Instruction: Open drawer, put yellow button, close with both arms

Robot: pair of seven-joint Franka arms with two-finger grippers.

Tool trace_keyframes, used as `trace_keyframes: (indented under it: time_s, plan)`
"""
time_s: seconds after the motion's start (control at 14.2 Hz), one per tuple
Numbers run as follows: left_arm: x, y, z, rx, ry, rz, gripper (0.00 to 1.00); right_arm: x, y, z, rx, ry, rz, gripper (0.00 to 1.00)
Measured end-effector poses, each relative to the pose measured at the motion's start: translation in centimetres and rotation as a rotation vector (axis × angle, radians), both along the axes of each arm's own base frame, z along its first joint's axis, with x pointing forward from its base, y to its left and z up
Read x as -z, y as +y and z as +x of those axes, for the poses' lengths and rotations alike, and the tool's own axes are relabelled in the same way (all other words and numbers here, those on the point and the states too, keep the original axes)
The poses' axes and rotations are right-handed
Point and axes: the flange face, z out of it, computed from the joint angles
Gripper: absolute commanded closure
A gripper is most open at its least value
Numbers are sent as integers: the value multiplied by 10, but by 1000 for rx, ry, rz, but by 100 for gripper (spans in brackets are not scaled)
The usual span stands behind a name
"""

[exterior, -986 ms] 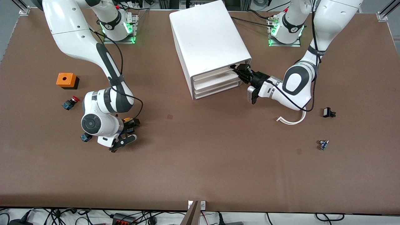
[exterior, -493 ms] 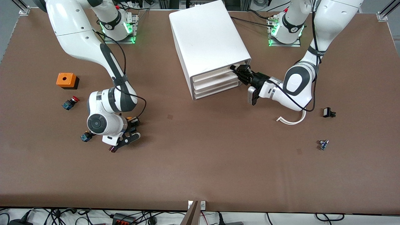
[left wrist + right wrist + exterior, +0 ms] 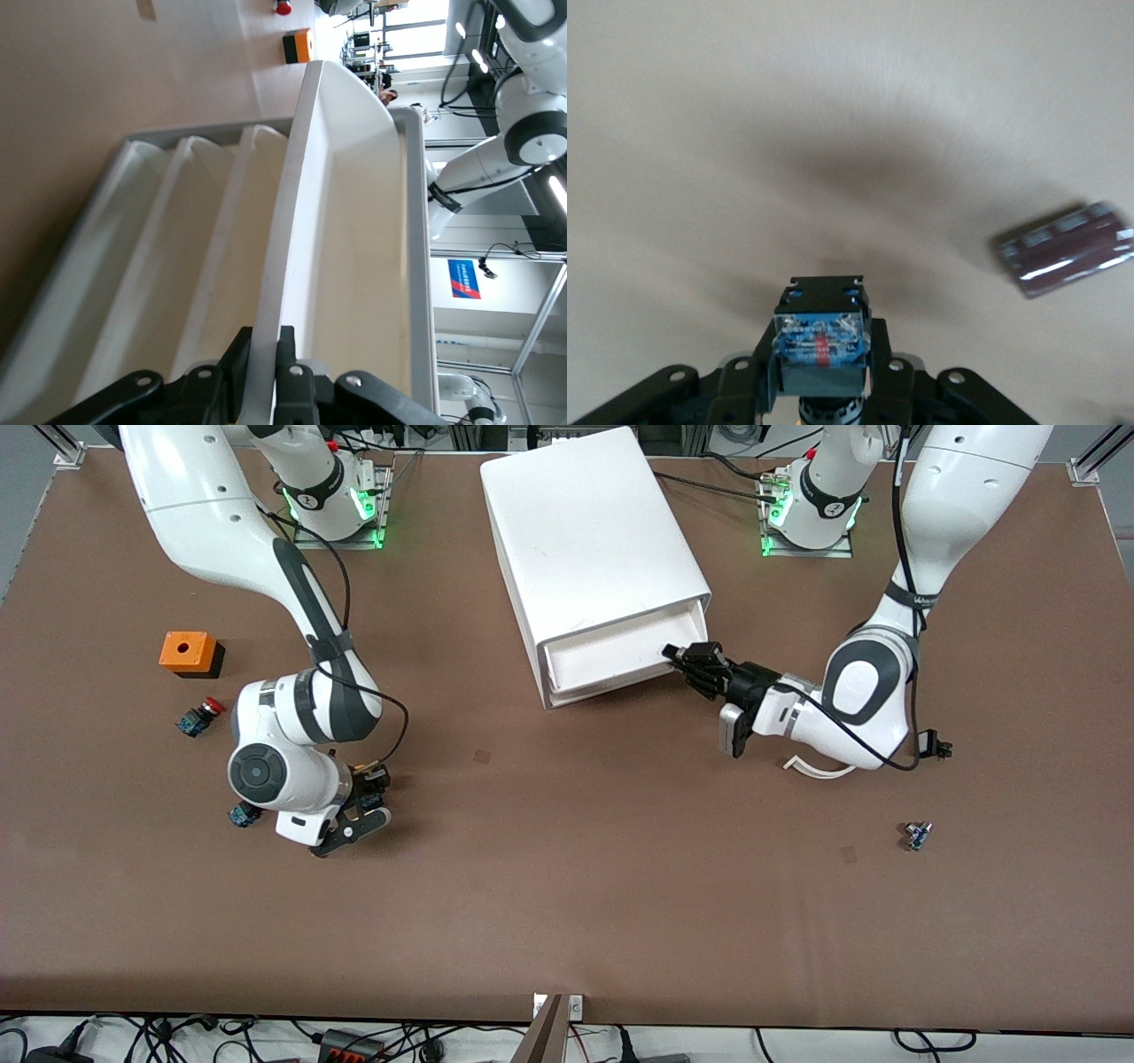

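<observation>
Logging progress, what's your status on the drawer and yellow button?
Left gripper jaws shut on the drawer front lip, drawer partly out. Right gripper jaws shut on the yellow button, up over the table. Nothing in the way.

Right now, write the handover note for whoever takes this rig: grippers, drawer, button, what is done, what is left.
Left gripper: shut on the front lip of the top drawer of the white cabinet; the left wrist view shows a finger on each side of the lip.
Right gripper: shut on the yellow button, above the table toward the right arm's end.
Done: drawer partly out, button gripped and lifted.
Left: pull the drawer farther if needed, carry the button over, drop it in, close with both arms.
Red-capped button and orange box sit untouched nearby.
</observation>
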Motion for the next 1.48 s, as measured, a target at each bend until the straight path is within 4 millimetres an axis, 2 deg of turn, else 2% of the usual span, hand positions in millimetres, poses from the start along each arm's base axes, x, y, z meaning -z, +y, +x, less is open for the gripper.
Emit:
trace_keyframes:
  time_s: [0.28,0.35,0.49,0.63,0.77,0.92,1.13,1.27,1.48]
  plan:
    - [-1,16,36,-16,-55,21,97,-108,22,14,-34,7,24,100]
    - [-6,21,46,-10,-79,38,92,-133,31,14,-46,4,34,100]
    - [-20,29,64,-12,-100,90,2,-168,51,11,-47,-8,49,100]
    - [-22,35,70,-13,-96,147,0,-187,75,7,-30,-31,59,100]
    - [-21,39,73,-22,-87,166,0,-208,107,-3,-21,-63,81,100]
    - [-36,45,80,-51,-57,229,0,-234,147,-20,-7,-82,169,100]
    - [-96,55,89,-83,-44,431,0,-269,201,-46,26,-103,282,100]
    - [-137,62,90,-70,-70,548,0,-282,243,-67,71,-121,317,100]
    - [-171,81,95,-57,-149,733,0,-285,309,-106,152,-148,351,100]
